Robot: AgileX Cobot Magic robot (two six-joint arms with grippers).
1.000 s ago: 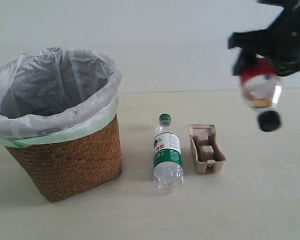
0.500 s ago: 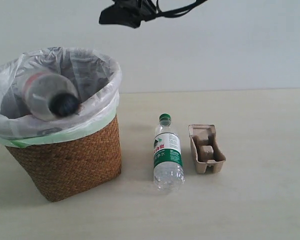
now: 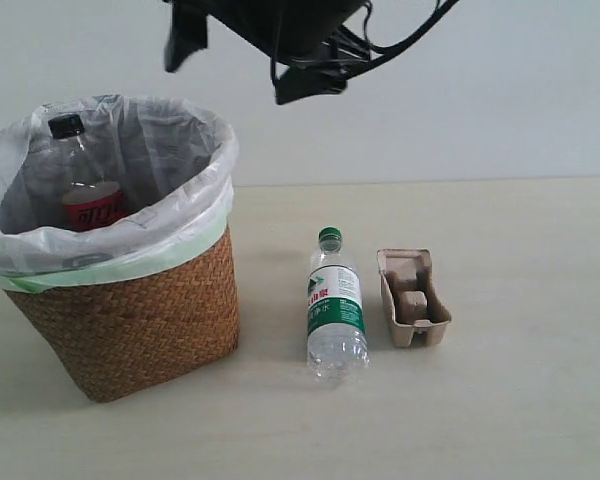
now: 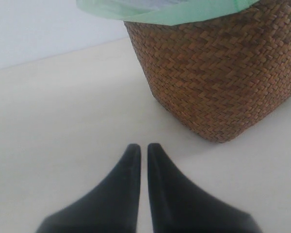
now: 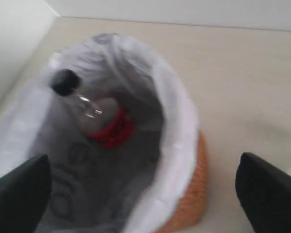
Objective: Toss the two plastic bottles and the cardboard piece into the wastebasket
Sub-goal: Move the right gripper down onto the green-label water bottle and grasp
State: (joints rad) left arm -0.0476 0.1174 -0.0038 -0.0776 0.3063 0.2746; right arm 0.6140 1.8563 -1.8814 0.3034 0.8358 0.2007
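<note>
Exterior view: right tool point(image 5: 144, 191) spread wide and empty over the basket point(image 3: 130, 310), whose liner point(image 3: 185, 215) props the red-label bottle point(image 3: 80, 195) neck-up, while the green-cap bottle point(image 3: 335, 305) and cardboard point(image 3: 413, 298) lie side by side on the table point(image 3: 520, 400) awaiting pickup; left tool point(image 4: 143, 148), pressed together, idles beside the basket.

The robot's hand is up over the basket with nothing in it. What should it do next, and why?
Probably the right gripper, open and empty above the wastebasket, should swing over toward the green-cap bottle. The black-cap bottle stands inside the basket, while the green-cap bottle and the cardboard piece lie on the table beside it, not yet thrown in.
</note>
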